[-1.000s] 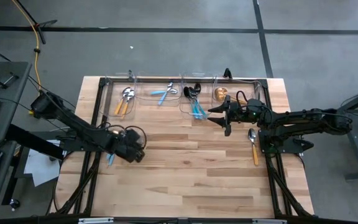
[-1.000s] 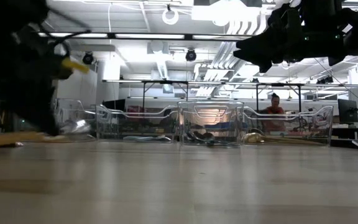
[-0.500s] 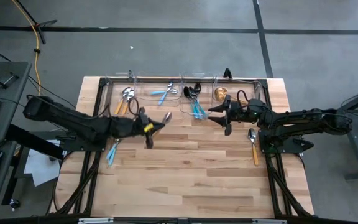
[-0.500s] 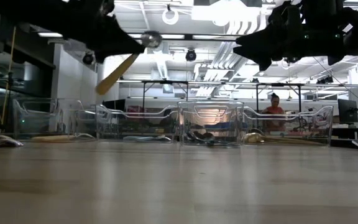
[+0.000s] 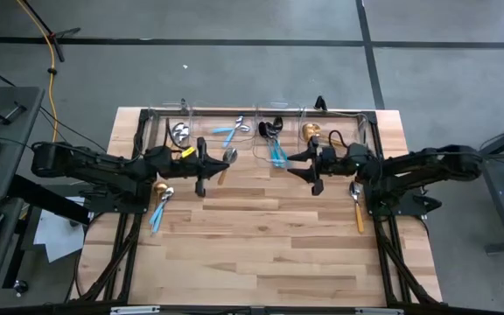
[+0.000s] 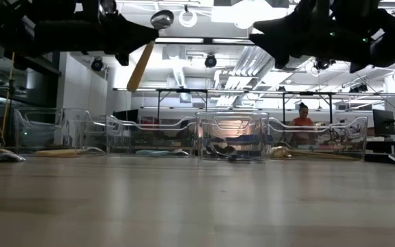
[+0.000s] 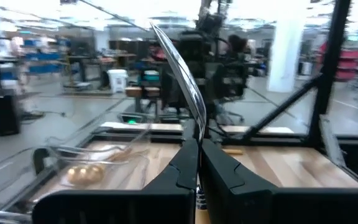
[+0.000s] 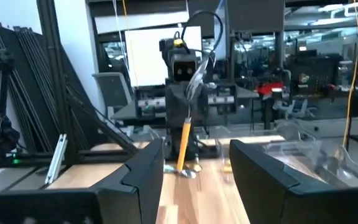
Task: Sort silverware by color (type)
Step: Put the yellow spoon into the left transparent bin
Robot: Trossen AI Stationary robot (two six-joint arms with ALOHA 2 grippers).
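Observation:
My left gripper (image 5: 205,166) hangs above the table's far middle, pointing level toward the right edge and shut on a spoon (image 5: 226,164) with a silver head and an orange handle. My right gripper (image 5: 309,169) faces it from the right, raised and open with nothing between its fingers (image 8: 143,169). Loose silverware lies flat on the table: a light-blue-handled piece (image 5: 158,211) and a gold piece (image 5: 158,189) at the left, and an orange-handled spoon (image 5: 357,206) at the right. More silverware lies in the clear bins (image 5: 234,118) along the far edge. My left gripper pinches the spoon between its two fingers at the neck (image 6: 151,34), just below the silver head. The fingers (image 7: 180,171) come level from the table's left. The spoon is lifted clear and tilted, with the head (image 6: 161,18) up and the orange handle (image 6: 140,67) slanting down.
Several clear bins stand in a row at the far edge, holding orange-handled (image 5: 179,133), light-blue (image 5: 230,131), black-and-blue (image 5: 275,144) and gold (image 5: 310,133) pieces. A black frame (image 5: 135,166) borders the table's left, far and right sides. A person (image 6: 302,115) sits in the room beyond.
My left gripper has risen from the table at the left and swung toward the far edge and the right. It has turned from pointing down to pointing level. The orange-handled spoon has come up with it, lifted clear of the table, head up.

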